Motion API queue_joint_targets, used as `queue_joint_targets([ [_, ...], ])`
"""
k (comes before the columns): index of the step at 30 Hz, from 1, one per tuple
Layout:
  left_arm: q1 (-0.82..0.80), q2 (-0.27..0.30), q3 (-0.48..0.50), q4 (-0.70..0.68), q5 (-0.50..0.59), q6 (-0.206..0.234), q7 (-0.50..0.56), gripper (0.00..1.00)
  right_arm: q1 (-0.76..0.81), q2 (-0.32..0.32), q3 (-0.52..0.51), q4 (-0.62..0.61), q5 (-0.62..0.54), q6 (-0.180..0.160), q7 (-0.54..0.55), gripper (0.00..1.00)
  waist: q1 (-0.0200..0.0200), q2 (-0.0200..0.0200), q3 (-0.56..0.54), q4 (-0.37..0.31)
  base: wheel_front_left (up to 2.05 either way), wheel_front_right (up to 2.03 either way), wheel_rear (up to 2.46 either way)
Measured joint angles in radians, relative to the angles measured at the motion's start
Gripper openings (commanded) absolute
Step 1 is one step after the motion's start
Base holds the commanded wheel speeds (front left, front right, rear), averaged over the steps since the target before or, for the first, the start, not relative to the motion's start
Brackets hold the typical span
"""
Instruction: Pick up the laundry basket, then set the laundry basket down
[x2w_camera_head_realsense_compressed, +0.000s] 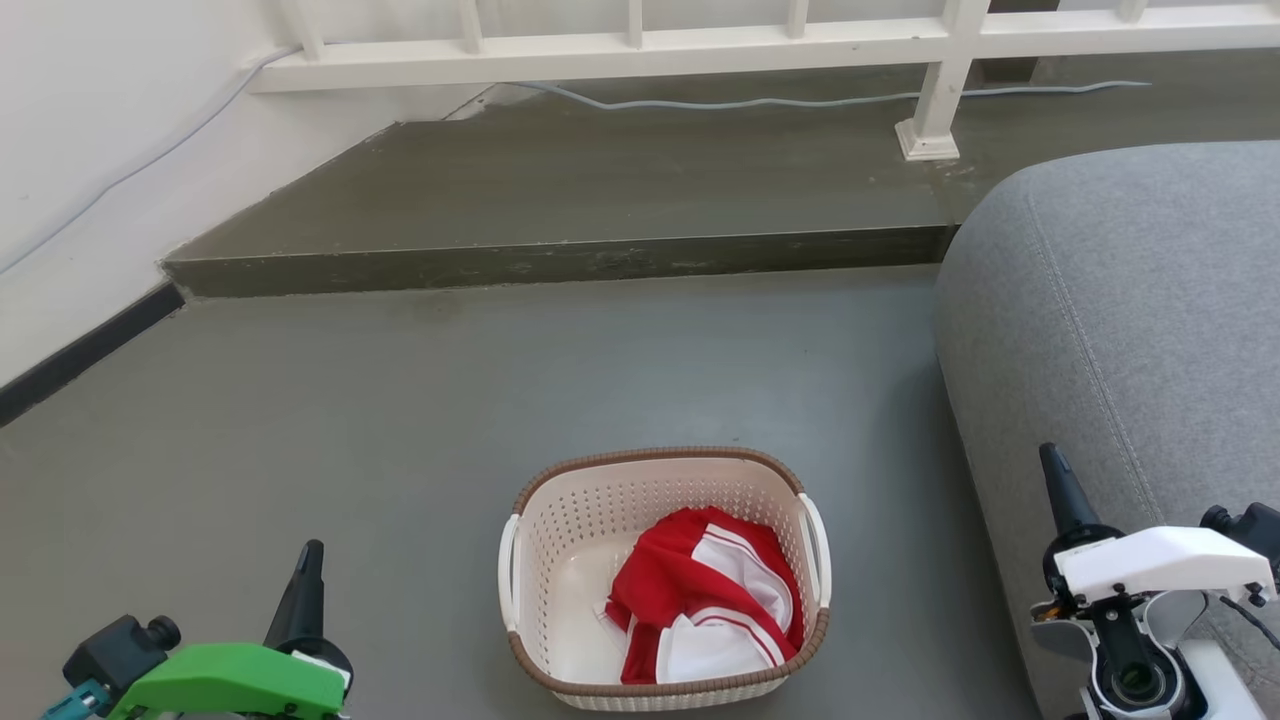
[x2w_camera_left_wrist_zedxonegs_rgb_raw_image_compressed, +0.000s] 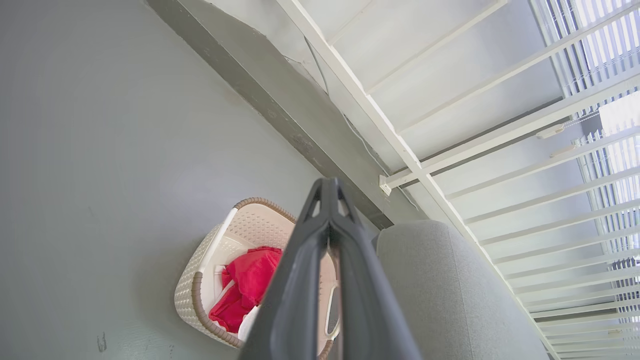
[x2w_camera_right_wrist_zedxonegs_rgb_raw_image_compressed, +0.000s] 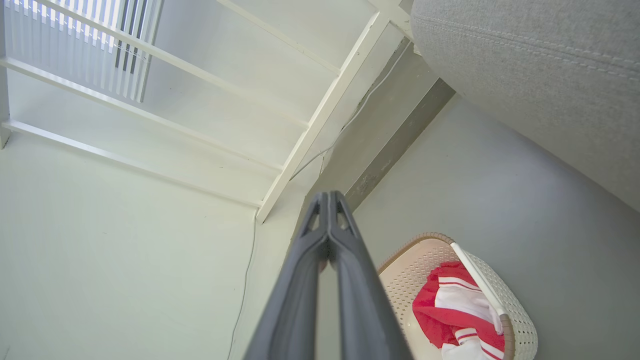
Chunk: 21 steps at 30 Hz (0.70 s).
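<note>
Domestic interior, likely a living area. A grey upholstered sofa (x2w_camera_head_realsense_compressed: 1120, 300) sits just beside the right pincer (x2w_camera_head_realsense_compressed: 1050, 458). Between it and the left pincer (x2w_camera_head_realsense_compressed: 312, 550), a laundry basket (x2w_camera_head_realsense_compressed: 600, 510) sits on the grey floor (x2w_camera_head_realsense_compressed: 300, 420), holding a red-and-white garment (x2w_camera_head_realsense_compressed: 700, 600). Ahead of both pincers are a raised step (x2w_camera_head_realsense_compressed: 560, 262), a white railing (x2w_camera_head_realsense_compressed: 640, 45) and a loose cable (x2w_camera_head_realsense_compressed: 800, 100). Beyond the railing hang slatted window blinds (x2w_camera_left_wrist_zedxonegs_rgb_raw_image_compressed: 605, 45). To the left pincer's outer side is a plain white wall (x2w_camera_head_realsense_compressed: 100, 120).

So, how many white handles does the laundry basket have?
2. On the laundry basket, the left handle sits on its left wall, the right handle on its right wall; none seems hidden.
</note>
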<state>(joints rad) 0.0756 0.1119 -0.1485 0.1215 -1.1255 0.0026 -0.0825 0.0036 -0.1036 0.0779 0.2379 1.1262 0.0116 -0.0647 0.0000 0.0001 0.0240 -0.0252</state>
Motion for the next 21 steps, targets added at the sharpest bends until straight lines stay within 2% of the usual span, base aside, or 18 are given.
queue_joint_targets([
  [12,-0.035,0.000,0.031,0.032,-0.174,-0.023,0.029,0.00,-0.017,0.006,-0.042,0.005,0.162,0.029,0.037,0.00,0.0000,0.0000,-0.006,0.008,0.00,0.00,0.00],
  [21,-0.059,0.000,0.058,0.061,-0.316,-0.056,0.053,0.00,-0.027,0.008,-0.077,0.011,0.294,0.052,0.066,0.00,0.0000,0.0000,-0.011,0.014,0.00,0.00,0.00],
])
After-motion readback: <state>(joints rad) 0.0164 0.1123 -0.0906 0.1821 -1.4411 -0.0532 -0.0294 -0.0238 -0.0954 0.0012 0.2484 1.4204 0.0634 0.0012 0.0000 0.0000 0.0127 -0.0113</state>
